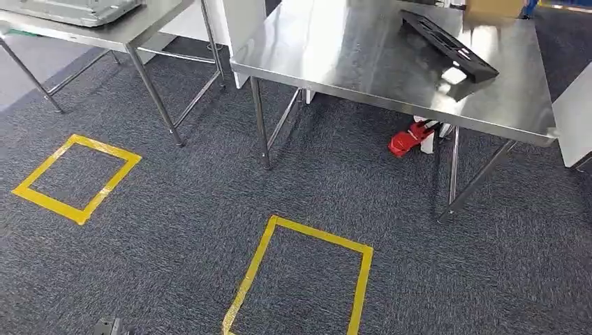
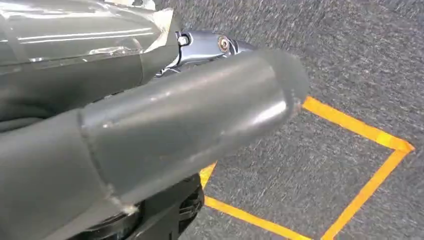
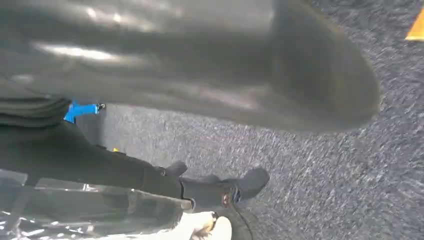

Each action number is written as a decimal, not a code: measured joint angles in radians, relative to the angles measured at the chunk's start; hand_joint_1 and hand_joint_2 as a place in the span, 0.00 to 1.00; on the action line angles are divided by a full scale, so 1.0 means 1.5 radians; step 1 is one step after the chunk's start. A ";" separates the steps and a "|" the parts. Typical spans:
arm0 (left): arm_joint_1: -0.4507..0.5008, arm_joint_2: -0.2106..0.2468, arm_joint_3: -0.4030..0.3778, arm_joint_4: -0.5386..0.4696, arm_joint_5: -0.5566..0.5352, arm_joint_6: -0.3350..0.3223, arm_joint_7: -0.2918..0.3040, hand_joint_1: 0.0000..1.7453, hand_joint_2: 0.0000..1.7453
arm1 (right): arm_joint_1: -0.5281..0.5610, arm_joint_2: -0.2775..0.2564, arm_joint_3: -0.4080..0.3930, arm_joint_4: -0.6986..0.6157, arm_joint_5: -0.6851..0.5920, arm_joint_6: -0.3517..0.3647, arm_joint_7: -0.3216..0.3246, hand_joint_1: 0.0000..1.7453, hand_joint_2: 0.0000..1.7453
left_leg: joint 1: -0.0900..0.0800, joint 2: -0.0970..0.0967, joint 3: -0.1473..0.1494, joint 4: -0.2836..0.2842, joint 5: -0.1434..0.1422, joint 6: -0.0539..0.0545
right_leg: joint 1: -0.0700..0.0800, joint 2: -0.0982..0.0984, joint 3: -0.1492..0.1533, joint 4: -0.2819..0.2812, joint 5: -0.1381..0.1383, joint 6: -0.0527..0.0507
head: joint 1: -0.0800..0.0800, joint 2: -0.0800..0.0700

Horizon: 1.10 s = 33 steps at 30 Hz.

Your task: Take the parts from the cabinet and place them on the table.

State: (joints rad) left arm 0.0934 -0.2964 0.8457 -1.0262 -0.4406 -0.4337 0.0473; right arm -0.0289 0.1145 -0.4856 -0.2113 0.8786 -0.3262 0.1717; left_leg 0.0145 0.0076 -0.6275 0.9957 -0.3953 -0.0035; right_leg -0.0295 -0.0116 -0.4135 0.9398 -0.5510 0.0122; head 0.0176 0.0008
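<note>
A long black plastic part (image 1: 450,45) with cut-outs lies on the steel table (image 1: 363,63) at the upper right of the head view. My left hand (image 2: 150,135) hangs over the carpet beside a yellow tape square (image 2: 360,127); its thick grey thumb sticks out straight and nothing is in it. My right hand (image 3: 215,192) also hangs over carpet, its dark fingers (image 3: 252,180) spread loosely with nothing between them. The blurred grey thumb (image 3: 225,65) covers much of that view.
A second steel table (image 1: 132,31) at the upper left carries a grey metal tray (image 1: 70,8). Two yellow tape squares (image 1: 77,178) (image 1: 300,279) mark the carpet. A red object (image 1: 408,138) lies under the right table. A cardboard box (image 1: 492,7) stands at its far edge.
</note>
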 joint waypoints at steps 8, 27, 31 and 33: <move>0.009 0.004 -0.001 0.000 -0.026 0.015 0.009 0.00 0.00 | 0.001 0.003 0.010 0.000 0.018 0.010 0.006 0.00 0.00 | 0.008 0.004 0.017 0.103 -0.073 -0.014 | 0.009 -0.038 -0.024 0.011 0.015 -0.017 | -0.005 0.000; 0.007 0.005 -0.004 -0.025 -0.070 0.045 0.010 0.00 0.00 | 0.003 0.003 0.019 0.002 0.038 0.032 0.006 0.00 0.00 | -0.009 -0.068 0.032 -0.001 -0.024 0.019 | 0.013 0.043 -0.037 0.020 0.012 0.010 | -0.003 0.000; 0.013 0.005 -0.004 -0.028 -0.079 0.053 -0.005 0.00 0.00 | 0.001 0.003 0.021 0.002 0.040 0.032 0.006 0.00 0.00 | -0.006 -0.045 0.016 0.016 -0.035 0.005 | 0.004 0.015 -0.033 0.016 0.025 -0.011 | -0.003 0.000; 0.006 0.004 -0.006 -0.037 -0.078 0.058 -0.011 0.00 0.00 | 0.003 0.004 0.022 0.002 0.043 0.032 0.006 0.00 0.00 | -0.003 -0.017 -0.020 0.100 -0.092 -0.001 | 0.008 0.001 -0.038 0.017 0.027 -0.015 | -0.009 0.000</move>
State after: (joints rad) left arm 0.1029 -0.2907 0.8370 -1.0815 -0.5573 -0.3460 0.0305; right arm -0.0240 0.1202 -0.4532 -0.2090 0.9438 -0.2781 0.1804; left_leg 0.0098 -0.0178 -0.6571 1.1458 -0.5339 -0.0044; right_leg -0.0181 -0.0102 -0.4701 0.9645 -0.5101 -0.0106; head 0.0038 0.0008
